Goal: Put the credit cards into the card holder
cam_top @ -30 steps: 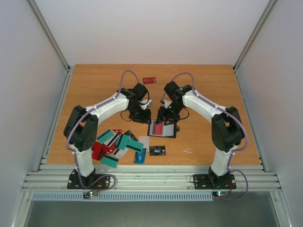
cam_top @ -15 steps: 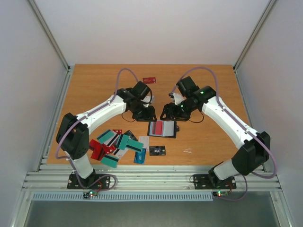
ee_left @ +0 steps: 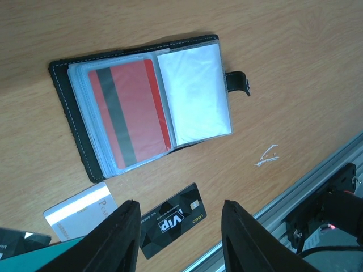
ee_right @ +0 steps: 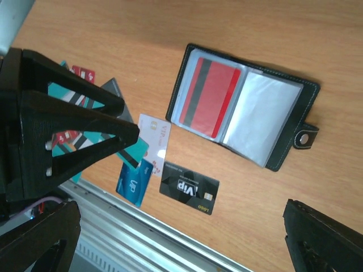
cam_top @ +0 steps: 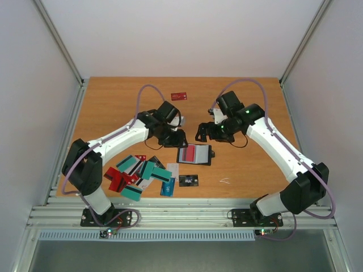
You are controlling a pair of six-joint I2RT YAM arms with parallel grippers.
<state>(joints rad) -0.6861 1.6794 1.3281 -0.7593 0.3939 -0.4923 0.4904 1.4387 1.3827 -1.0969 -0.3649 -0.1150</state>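
The card holder (cam_top: 194, 154) lies open on the table, with a red credit card (ee_left: 127, 116) with a dark stripe in the clear sleeve of one page; the other page (ee_left: 195, 93) is pale. It also shows in the right wrist view, card holder (ee_right: 249, 113) and red card (ee_right: 211, 97). My left gripper (cam_top: 173, 137) hovers just beyond its far left corner, open and empty (ee_left: 181, 241). My right gripper (cam_top: 207, 131) hangs beyond its far right corner, wide open and empty (ee_right: 181, 243). Several loose credit cards (cam_top: 139, 173) lie in a heap at the near left.
A black VIP card (cam_top: 189, 180) lies in front of the holder, a white card (ee_right: 154, 141) and a blue one (ee_right: 135, 181) beside it. One red card (cam_top: 179, 96) sits far back. A small white scrap (cam_top: 226, 181) is near the front rail (cam_top: 181, 212).
My right gripper has opened wide and drawn back from the card holder, its arm stretching out. The left gripper shifted slightly. The red card stays in the holder.
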